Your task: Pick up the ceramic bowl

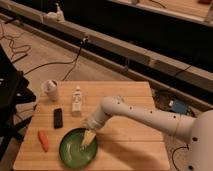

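The green ceramic bowl [70, 150] sat on the wooden table [131, 147], close to the front edge and a little to the left of the middle. It was round and shiny, with a darker rim, and it was the biggest thing on the table.

The white arm [142, 115] came in from the right side and bent down toward the bowl. The gripper [86, 141] was at the end of the arm, pale yellow and pointing down. It was over the right part of the bowl, and its tip reached inside the rim. It looked as if it touched the bowl there, but this was hard to see. It could not be told how wide the gripper was open, or if it had hold of the bowl.

A small white cup [51, 90] stood near the back left corner of the table. A little white bottle [77, 100] stood to the right of the cup. A flat black thing [58, 118] lay in front of them, just behind the bowl. A small orange thing [43, 140] lay to the left of the bowl, near the left edge. None of these touched the bowl.

Dark cables [22, 50] lay on the floor behind the table.
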Robot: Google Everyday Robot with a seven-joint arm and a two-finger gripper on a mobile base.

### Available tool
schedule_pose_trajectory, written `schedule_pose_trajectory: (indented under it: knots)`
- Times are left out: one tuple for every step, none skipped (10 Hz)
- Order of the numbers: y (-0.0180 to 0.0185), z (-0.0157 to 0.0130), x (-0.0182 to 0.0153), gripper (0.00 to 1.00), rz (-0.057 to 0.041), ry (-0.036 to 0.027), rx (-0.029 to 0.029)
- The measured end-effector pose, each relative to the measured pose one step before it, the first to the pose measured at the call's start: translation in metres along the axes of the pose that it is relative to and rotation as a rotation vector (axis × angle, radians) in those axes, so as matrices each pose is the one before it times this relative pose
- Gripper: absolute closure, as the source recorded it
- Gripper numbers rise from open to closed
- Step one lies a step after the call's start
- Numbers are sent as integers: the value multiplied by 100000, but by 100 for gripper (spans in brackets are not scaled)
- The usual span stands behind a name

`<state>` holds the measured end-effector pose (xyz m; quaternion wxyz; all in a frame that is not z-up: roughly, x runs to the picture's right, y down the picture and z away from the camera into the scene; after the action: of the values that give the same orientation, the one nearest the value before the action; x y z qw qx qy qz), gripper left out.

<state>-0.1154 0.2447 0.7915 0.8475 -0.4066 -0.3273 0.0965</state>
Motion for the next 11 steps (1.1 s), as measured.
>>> schedule_pose_trajectory:
  knots:
    - [-263,546,467,22,-61,-291,-54]
    - [-284,305,248,28,-403,140,204]
    - [-227,112,248,38,-509,524,407]
    - [-255,-47,158,51,-390,453,695]
    - [-170,-90,151,59,-50,362,531]
    - [-104,-63,119,68,349,53,437]
    - [-104,-129,125,80,401,210,639]
    - [-202,-166,86,88,399,441,904]
    - [-377,-371,42,97,739,-26,1321]
    - [-432,-624,-201,100,1259,-1218,1228]
    - [-699,-1207,-621,100,1937,-2921,1716]
